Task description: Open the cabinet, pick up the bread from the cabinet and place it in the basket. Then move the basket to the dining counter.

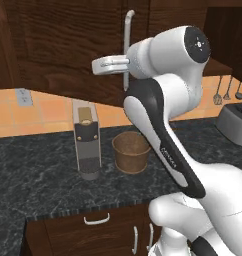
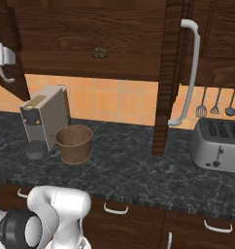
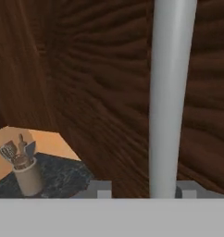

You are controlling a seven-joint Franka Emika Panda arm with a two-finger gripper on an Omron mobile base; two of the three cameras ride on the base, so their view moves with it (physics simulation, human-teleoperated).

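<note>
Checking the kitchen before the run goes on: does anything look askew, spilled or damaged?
Nothing spilled or damaged. One thing stands out: a door of the cabinet stands edge-on over the granite counter, swung open. The basket sits upright beside the coffee machine.

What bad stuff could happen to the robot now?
The gripper sits around the silver handle with its jaws not tight yet, so it might slip off when pulling.

The cabinet door could swing out above the coffee machine and the basket, and the arm might bump them.

The right door already stands open, near the toaster.
</note>
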